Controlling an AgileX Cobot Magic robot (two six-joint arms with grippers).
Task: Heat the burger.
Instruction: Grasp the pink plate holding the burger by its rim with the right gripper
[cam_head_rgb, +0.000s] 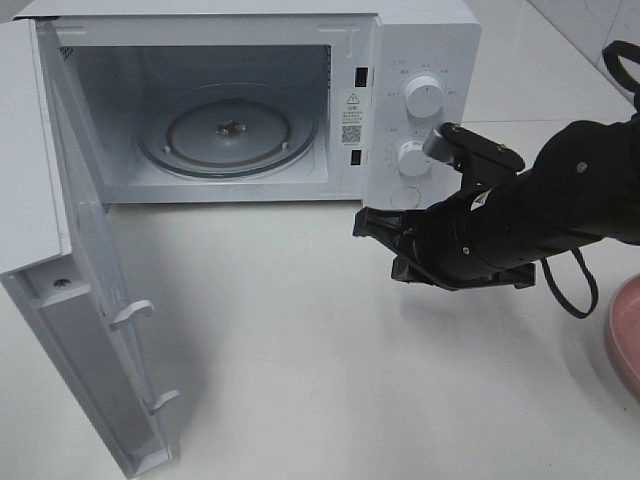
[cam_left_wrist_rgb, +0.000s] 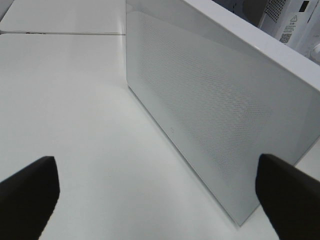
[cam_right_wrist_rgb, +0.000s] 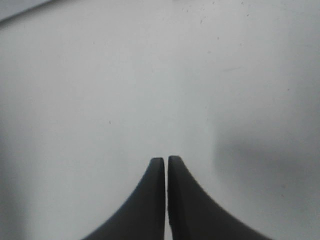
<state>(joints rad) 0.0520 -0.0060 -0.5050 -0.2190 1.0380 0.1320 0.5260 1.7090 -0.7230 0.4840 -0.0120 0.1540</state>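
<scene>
Standing wide open, the microwave door (cam_head_rgb: 60, 250) is swung out leftward, bare table (cam_head_rgb: 300, 330) fronting the cavity (cam_head_rgb: 200, 70). The right gripper (cam_right_wrist_rgb: 166, 161) is pressed together near the dials (cam_head_rgb: 415, 158); the left gripper (cam_left_wrist_rgb: 160, 195) is spread apart beside the door. The burger cannot be located.

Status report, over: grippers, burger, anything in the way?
Left gripper open, empty. Right gripper shut, empty. Burger not in view. Microwave door open, nothing in its opening.

Bright even light, soft shadows on white table (cam_head_rgb: 300, 330), wrist views hazy, near jaws blurred
</scene>
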